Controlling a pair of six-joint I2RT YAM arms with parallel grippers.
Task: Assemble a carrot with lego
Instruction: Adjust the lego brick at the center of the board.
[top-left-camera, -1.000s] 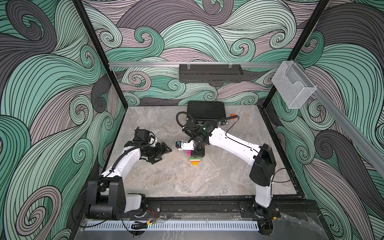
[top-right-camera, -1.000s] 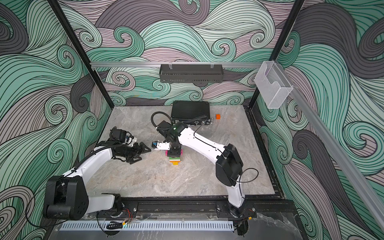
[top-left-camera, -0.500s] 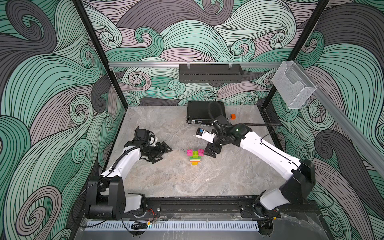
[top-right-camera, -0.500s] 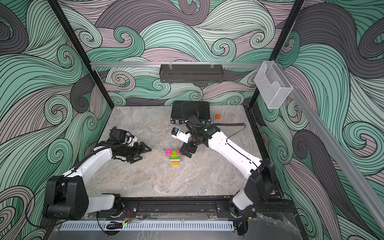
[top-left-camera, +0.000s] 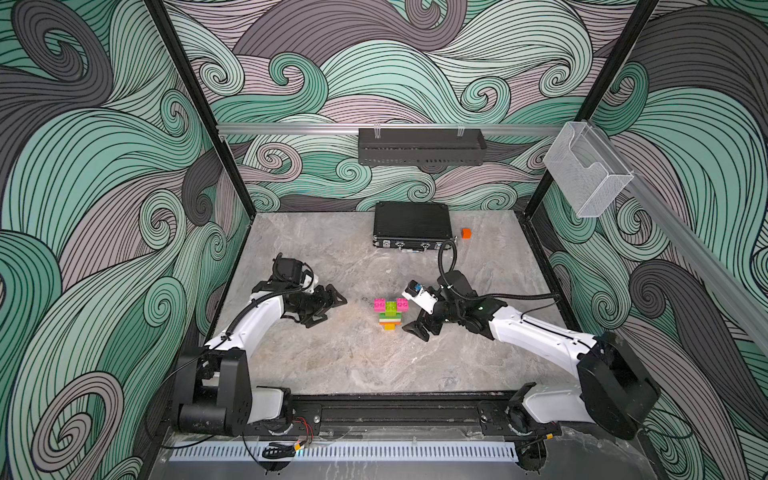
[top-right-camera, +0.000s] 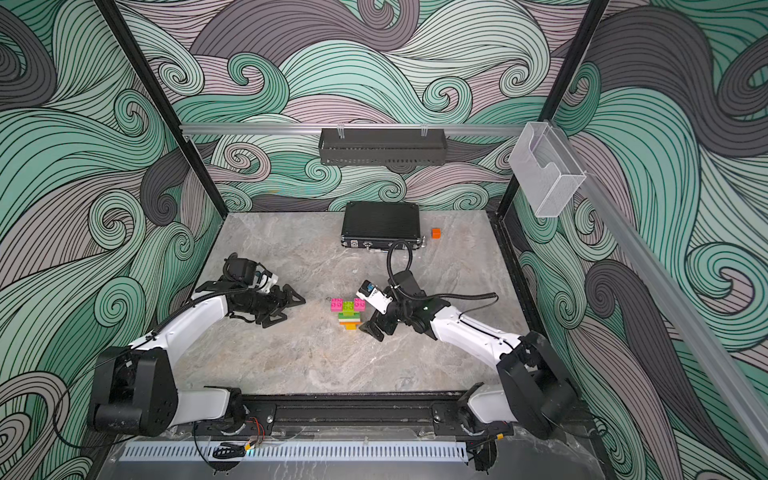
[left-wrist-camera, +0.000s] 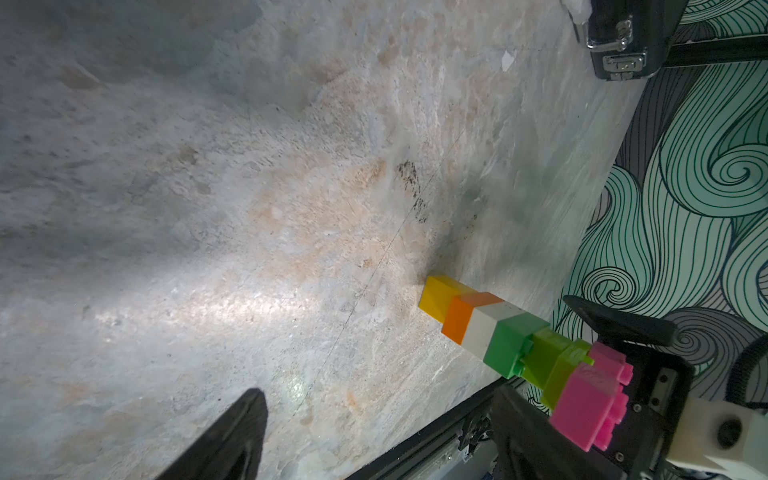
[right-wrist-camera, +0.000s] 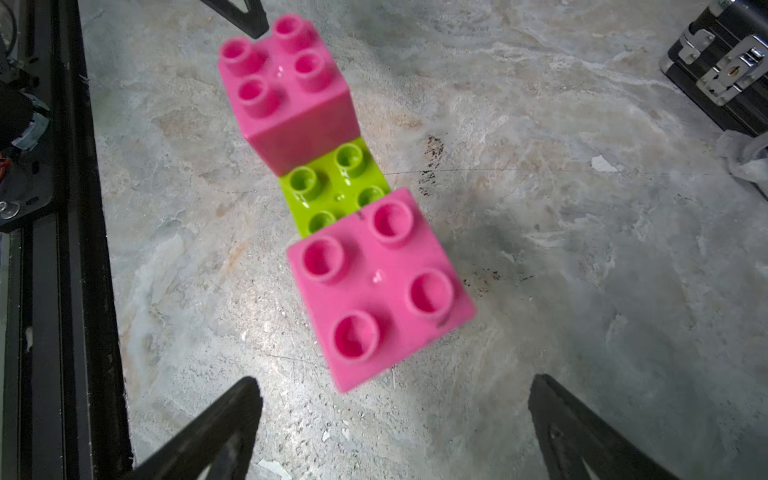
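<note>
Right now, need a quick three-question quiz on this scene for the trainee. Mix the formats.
1. True or false: the right gripper is shut on the carrot.
2. Which part of the carrot stands on the table? A: yellow brick. B: pink brick. C: white brick.
3. Fill in: the small orange cube lies at the back, beside the black ___.

Key:
1. False. Its jaws are open and clear of the carrot.
2. A.
3. case.
</note>
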